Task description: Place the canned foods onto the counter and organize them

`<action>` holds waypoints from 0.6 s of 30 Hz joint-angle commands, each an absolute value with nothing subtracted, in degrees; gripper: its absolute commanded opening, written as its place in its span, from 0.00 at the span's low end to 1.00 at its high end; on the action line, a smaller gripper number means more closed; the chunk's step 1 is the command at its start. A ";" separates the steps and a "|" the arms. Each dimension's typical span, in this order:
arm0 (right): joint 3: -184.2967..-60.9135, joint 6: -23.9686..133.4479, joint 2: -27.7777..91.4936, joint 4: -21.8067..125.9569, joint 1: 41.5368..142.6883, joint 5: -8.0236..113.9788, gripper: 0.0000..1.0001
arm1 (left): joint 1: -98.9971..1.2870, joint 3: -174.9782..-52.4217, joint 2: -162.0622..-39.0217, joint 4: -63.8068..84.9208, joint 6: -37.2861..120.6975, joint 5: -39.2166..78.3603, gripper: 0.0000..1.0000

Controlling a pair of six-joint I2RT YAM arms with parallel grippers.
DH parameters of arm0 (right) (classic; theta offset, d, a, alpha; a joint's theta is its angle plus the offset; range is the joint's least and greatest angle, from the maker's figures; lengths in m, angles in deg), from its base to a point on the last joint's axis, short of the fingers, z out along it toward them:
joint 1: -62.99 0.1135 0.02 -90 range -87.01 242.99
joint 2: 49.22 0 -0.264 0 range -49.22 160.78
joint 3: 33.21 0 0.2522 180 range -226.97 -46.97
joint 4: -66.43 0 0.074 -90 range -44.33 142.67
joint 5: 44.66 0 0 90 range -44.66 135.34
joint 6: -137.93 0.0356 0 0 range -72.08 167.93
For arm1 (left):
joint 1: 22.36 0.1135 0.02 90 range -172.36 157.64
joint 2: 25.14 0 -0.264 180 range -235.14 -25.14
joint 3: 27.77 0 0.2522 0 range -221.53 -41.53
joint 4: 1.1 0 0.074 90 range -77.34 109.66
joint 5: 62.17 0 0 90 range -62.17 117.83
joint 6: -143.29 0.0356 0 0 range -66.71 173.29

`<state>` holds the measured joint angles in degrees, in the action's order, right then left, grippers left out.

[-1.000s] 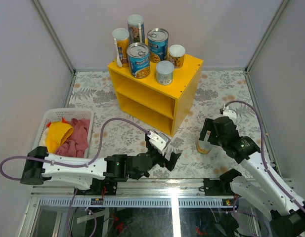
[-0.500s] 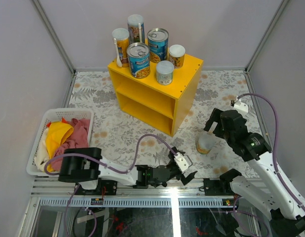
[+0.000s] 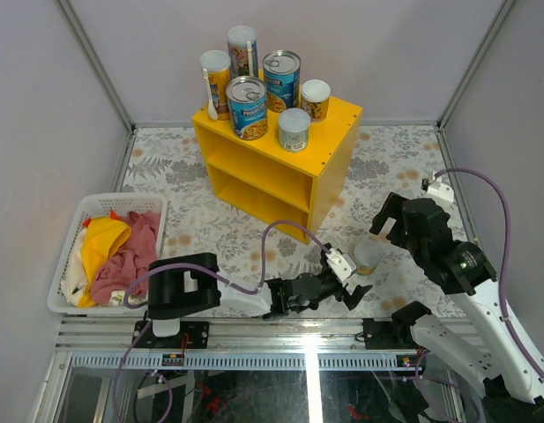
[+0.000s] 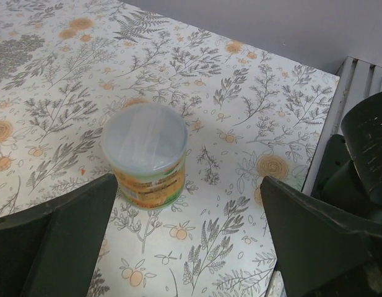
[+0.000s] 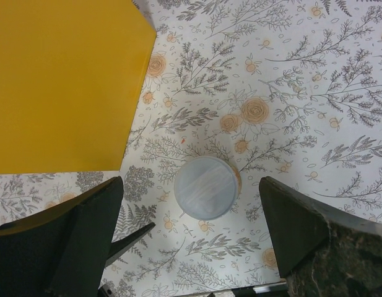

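Wide shot first: the floral table [image 3: 210,238], and at the back of it the yellow counter [image 3: 329,167], with six cans [image 3: 247,107] crowded on the left and middle of its top and bare yellow only toward the right corner. A basket [image 3: 86,204] of clothes [image 3: 130,247] sits off to the left, out of play. Now the action, near right: the last can [image 3: 368,256] stands upright on the table, pale lid up, in front of the counter's right corner and apart from it, with nothing touching it. And look, both arms are on it! The right gripper [image 3: 397,222] slants down toward the lid, fingers [image 5: 67,241] spread wide, nothing in them. The left gripper [image 3: 349,287] lies low along the near edge, reaching across, its fingers [image 4: 54,247] also spread wide and empty, the can just ahead of the gap. That's the danger, I'd say: two grippers, one small can. If both close in they could clash, or a low left finger could nudge the can over and send it rolling. The left arm looks stretched far across too, so a lift to the counter top from there seems awkward. And up top, a careless set-down beside that tight cluster could topple a tall tube [image 3: 216,84], and one tube going over could take its neighbours off the edge
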<state>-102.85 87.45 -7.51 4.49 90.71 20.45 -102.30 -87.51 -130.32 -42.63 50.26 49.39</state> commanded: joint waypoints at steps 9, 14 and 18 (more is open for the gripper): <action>-107.05 86.45 -7.48 4.74 90.41 19.20 0.99 | -100.74 -93.15 -139.29 -53.47 49.03 51.22 1.00; -107.34 85.79 -7.26 4.90 90.41 20.14 0.98 | -100.50 -94.25 -141.30 -55.14 50.57 57.17 1.00; -107.31 85.09 -6.66 5.72 90.41 20.72 0.99 | -99.82 -95.27 -142.55 -55.27 51.02 58.63 1.00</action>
<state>-105.01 86.69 -7.33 4.47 90.71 20.76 -100.79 -92.93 -141.51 -48.66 49.84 54.05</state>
